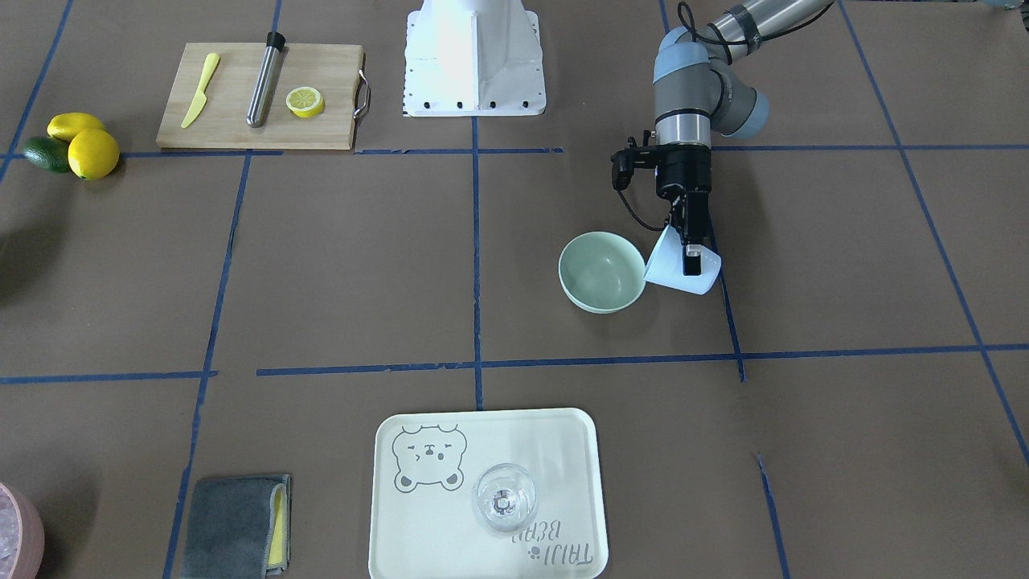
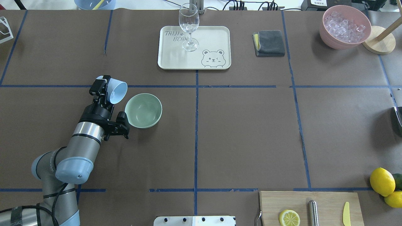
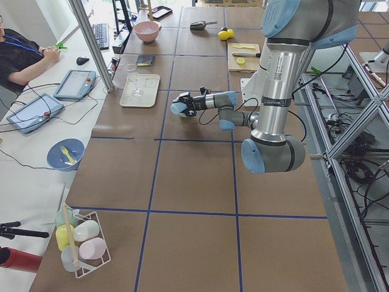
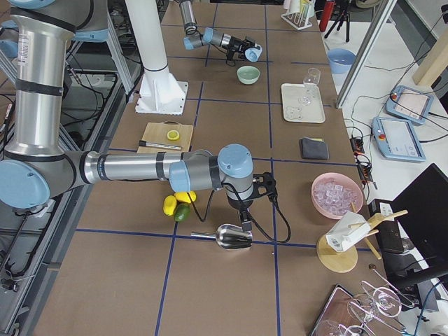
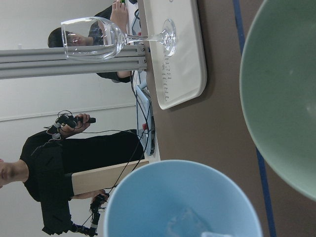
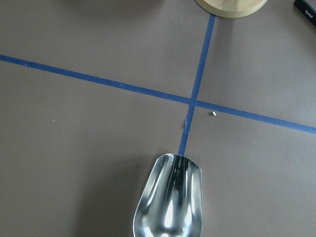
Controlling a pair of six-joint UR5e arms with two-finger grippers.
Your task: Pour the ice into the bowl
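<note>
My left gripper (image 2: 103, 91) is shut on a light blue cup (image 2: 115, 91), held tilted on its side with its mouth toward the mint-green bowl (image 2: 143, 110). The cup's rim is right beside the bowl's rim in the front view, cup (image 1: 683, 269) and bowl (image 1: 603, 272). The bowl looks empty. In the left wrist view a clear ice cube (image 5: 186, 223) lies inside the cup (image 5: 182, 197). My right gripper (image 4: 245, 215) hangs over a metal scoop (image 6: 170, 202) far from the bowl; I cannot tell whether it is open or shut.
A pink container (image 2: 344, 26) full of ice stands at the far right, next to a wooden stand (image 2: 378, 44). A cream tray (image 2: 169, 59) carries a wine glass (image 2: 188, 23). A grey cloth (image 2: 269, 43), a cutting board (image 2: 326, 201) and lemons (image 2: 382, 181) are elsewhere.
</note>
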